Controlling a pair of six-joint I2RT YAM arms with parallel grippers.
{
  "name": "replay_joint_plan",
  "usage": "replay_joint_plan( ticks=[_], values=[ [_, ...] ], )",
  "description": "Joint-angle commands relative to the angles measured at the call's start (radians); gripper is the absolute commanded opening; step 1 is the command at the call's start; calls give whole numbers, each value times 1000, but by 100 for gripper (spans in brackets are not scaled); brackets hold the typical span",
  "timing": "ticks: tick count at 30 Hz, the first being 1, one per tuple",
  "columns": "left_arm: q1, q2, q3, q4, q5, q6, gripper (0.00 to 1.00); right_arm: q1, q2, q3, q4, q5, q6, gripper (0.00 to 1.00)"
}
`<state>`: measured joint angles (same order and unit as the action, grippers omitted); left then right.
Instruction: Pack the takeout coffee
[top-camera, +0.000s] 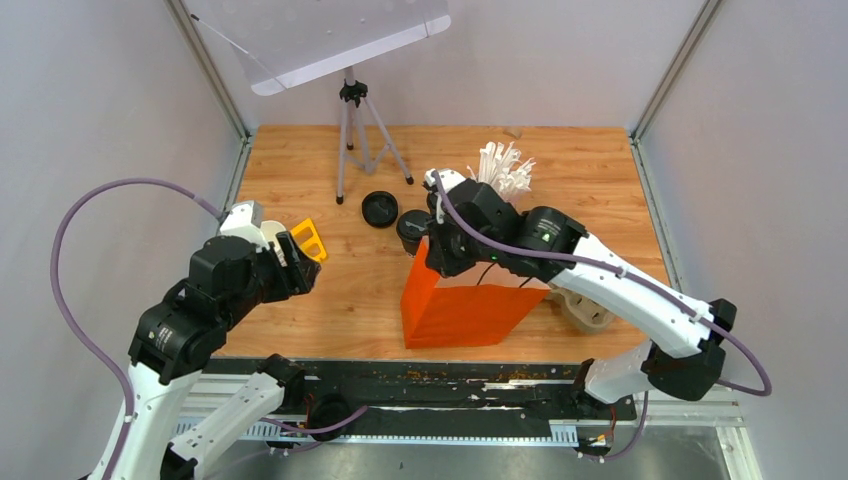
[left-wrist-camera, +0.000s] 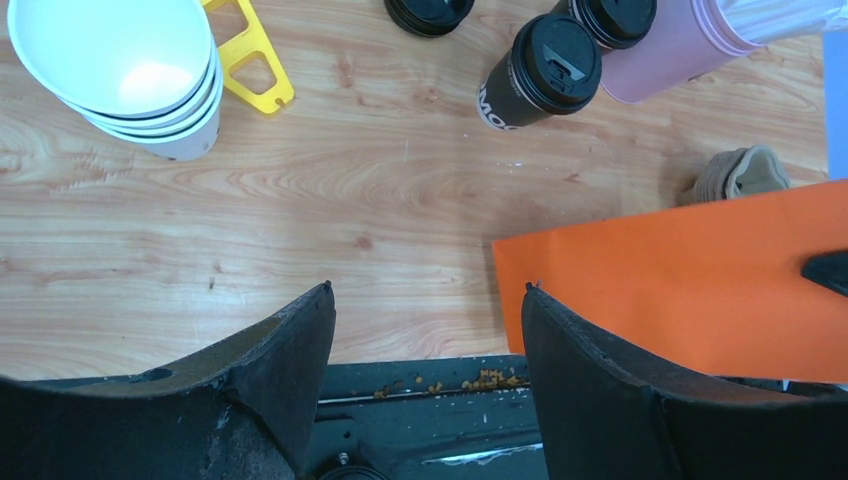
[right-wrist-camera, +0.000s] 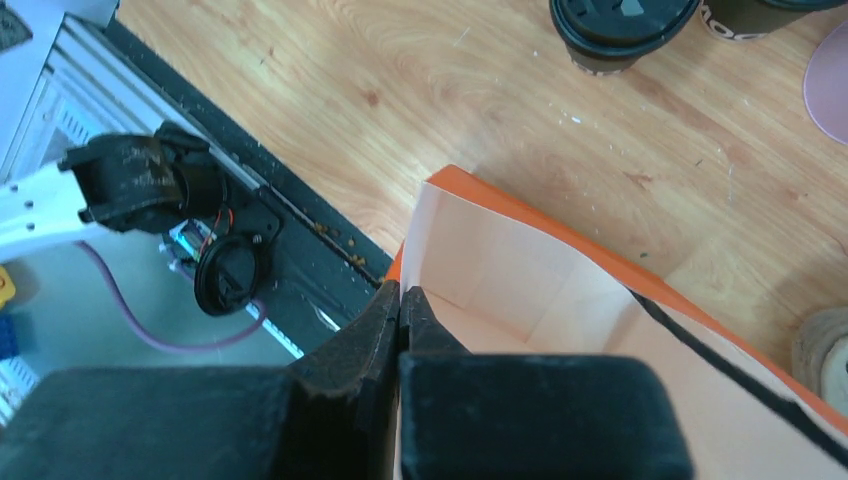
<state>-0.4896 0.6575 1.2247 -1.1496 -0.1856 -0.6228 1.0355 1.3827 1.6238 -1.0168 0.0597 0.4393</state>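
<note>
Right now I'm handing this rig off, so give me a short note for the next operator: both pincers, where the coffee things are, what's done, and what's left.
Left pincer: open, holding nothing, over the table's near edge, left of the bag.
Right pincer: shut on the top edge of the orange bag, which stands upright.
Coffee: one lidded cup and a second lidded cup stand on the table beyond the bag, next to the pink straw cup. A loose lid lies nearby.
Done: the bag is open. The part of its inside that shows holds no cup.
Left: get both cups into the bag.
</note>
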Motion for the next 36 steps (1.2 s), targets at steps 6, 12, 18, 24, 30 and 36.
replay_joint_plan(
  ticks=[6,12,18,24,30,36],
  values=[
    [-3,-24,-16,16,10,-54,75,20,103,114,137,102,63,0],
    [-3,-43,-39,35,41,-75,74,18,176,131,204,55,104,6],
    [-3,2,13,12,69,-45,77,18,227,260,167,7,72,42],
    [-3,84,85,3,139,-38,80,4,155,271,137,-41,-20,66],
    [-3,140,83,33,241,-34,81,-38,112,304,82,-169,-117,69],
    [-3,184,76,89,308,-72,80,-130,47,307,35,-170,-194,72]
  ],
)
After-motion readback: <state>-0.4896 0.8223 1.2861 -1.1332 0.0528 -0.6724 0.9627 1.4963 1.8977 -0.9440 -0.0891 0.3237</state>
